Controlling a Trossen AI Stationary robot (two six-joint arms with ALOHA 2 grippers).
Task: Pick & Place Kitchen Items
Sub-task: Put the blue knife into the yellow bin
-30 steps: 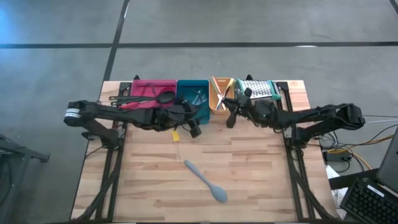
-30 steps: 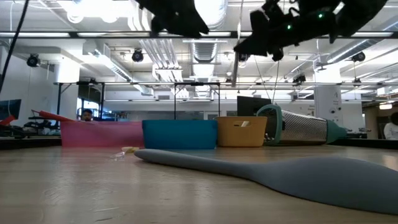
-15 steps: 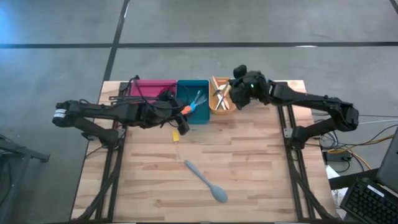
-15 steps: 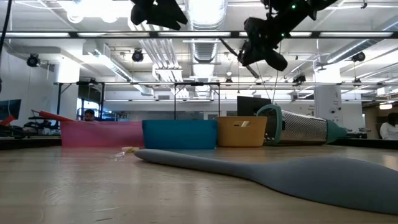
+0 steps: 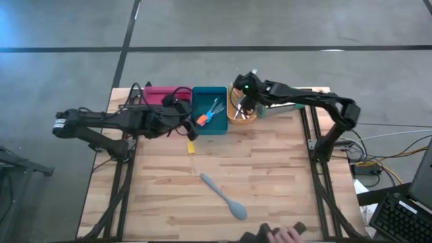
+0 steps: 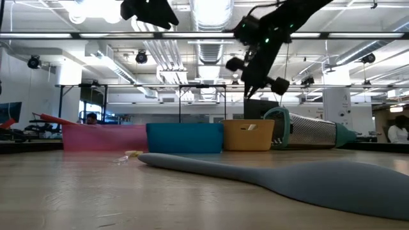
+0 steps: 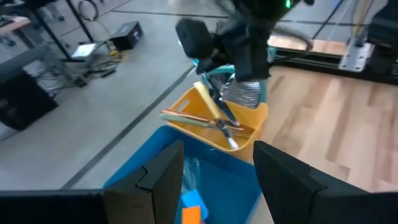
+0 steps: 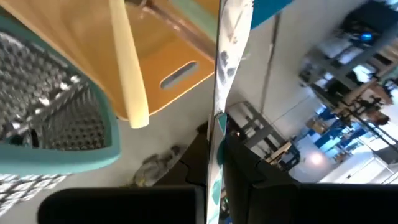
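My right gripper hangs over the orange tray, shut on a thin flat utensil, silvery with teal marks, seen edge on. My left gripper is open and empty, high over the border between the pink tray and the teal tray. In the left wrist view its fingers frame the teal tray. An orange and blue tool lies in the teal tray. A grey spoon lies flat on the table's middle. A small yellow-handled tool lies in front of the teal tray. My right gripper pinches the thin utensil between its two fingers, flat sides against the pads. The utensil runs on past the fingertips toward the orange tray. Which end it holds, and whether the far end rests in the tray, I cannot tell.
The three trays stand in a row along the far edge, with the metal grater at their right. Wooden-handled tools lie in the orange tray and long black spoons in the pink one. A person's hand shows at the near edge.
My right gripper has gone toward the far edge, to over the orange tray. My left gripper has drawn back toward the table's left, away from the teal tray's front, uncovering the orange and blue tool. A hand has appeared at the near edge.
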